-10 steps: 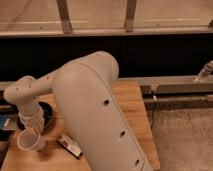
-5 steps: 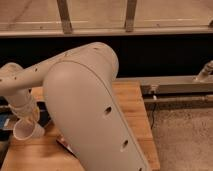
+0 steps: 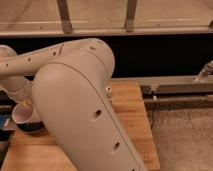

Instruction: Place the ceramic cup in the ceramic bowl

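The white ceramic cup (image 3: 22, 114) hangs tilted at the far left, just above the black ceramic bowl (image 3: 31, 128), whose dark rim shows under it on the wooden table (image 3: 127, 120). My gripper (image 3: 25, 104) is at the cup's top, shut on it, mostly hidden behind my own big white arm (image 3: 75, 100). Most of the bowl is hidden by the arm and the cup.
My arm fills the middle of the view and hides much of the table. A small white bottle (image 3: 108, 93) peeks out at the arm's right edge. A blue object (image 3: 5, 122) lies at the far left. The table's right edge drops to a speckled floor (image 3: 185, 135).
The cup has risen from the table top and moved slightly up and left with the gripper. It now hangs over the black bowl. The arm has swung closer to the camera.
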Robot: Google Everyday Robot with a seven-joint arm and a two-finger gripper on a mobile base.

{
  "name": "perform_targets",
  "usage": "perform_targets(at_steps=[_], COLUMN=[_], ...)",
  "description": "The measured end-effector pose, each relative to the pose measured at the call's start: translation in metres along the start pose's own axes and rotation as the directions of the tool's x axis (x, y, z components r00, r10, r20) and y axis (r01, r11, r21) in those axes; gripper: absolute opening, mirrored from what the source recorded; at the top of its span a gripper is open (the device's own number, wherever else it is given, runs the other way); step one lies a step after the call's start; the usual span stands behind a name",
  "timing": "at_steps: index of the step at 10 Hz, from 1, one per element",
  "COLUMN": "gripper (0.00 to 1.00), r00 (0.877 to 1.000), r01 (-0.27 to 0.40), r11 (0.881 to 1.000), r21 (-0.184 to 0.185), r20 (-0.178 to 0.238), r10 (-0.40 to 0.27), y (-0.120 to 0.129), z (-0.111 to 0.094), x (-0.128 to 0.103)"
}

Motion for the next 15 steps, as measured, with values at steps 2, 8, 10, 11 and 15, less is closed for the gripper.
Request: perform_targets(at_steps=[2,8,10,11,15], gripper=[0.00,0.00,0.00,0.00,0.32], r00=[1.000,0.999,0.999,0.999,0.999], r01=[0.003,-0.008,-0.013,-0.015,-0.025], r11=[0.999,0.989,0.984,0.981,0.968], r21=[-0.043,-0.148,-0.178,-0.192,-0.249], r20=[0.006,-0.036,-0.036,-0.032,-0.032], r10=[-0.003,0.003,0.007,0.009,0.018], y=[-0.014,-0.021,-0.023,-0.023,-0.024], z=[0.021,0.088,0.097,0.101,0.114], x=[-0.017,-0.038,-0.043,-0.045,-0.048])
